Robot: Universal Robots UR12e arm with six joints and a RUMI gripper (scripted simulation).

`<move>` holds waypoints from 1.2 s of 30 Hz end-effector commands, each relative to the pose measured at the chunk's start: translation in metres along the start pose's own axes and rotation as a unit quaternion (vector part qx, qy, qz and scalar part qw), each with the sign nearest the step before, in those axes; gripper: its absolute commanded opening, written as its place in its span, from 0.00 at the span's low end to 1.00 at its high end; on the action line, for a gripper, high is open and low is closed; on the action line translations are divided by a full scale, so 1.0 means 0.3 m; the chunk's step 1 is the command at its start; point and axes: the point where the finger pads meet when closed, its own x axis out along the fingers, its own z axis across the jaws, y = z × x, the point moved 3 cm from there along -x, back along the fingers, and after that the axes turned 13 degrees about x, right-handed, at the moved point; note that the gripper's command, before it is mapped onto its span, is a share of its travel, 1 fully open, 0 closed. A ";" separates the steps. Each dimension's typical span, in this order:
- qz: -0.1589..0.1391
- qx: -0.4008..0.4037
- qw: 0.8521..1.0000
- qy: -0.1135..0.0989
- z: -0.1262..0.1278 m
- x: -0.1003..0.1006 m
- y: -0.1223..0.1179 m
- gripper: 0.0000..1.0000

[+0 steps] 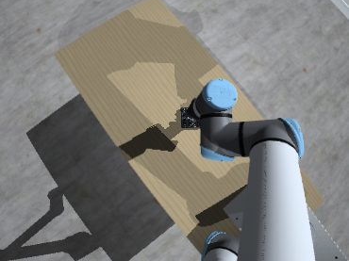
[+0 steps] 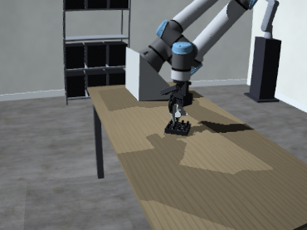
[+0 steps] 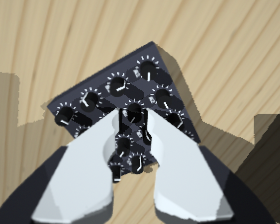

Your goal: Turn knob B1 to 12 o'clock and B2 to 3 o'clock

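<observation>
The black knob box (image 3: 125,107) lies on the wooden table, also seen in the top view (image 1: 189,119) and the exterior view (image 2: 177,128). It carries several black knobs with white pointer lines and tick marks. My gripper (image 3: 133,110) points straight down just over the middle of the box, also visible in the exterior view (image 2: 176,118). Its two white fingers are shut to a narrow gap. A middle knob (image 3: 134,112) shows at the fingertips; I cannot tell whether they touch it. In the top view the arm's wrist hides the fingers. The socket side is not visible.
A white and grey block (image 2: 143,77) stands on the table behind the box. A dark shelf rack (image 2: 96,38) stands beyond the table's far end, and a dark pedestal (image 2: 263,69) is at the right.
</observation>
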 end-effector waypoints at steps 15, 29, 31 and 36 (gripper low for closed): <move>0.000 0.000 1.000 0.000 0.001 0.001 0.000 0.04; 0.000 0.000 1.000 0.000 0.001 0.001 0.000 0.04; 0.000 0.000 1.000 0.000 0.001 0.001 0.000 0.04; 0.000 0.000 1.000 0.000 0.001 0.001 0.000 0.04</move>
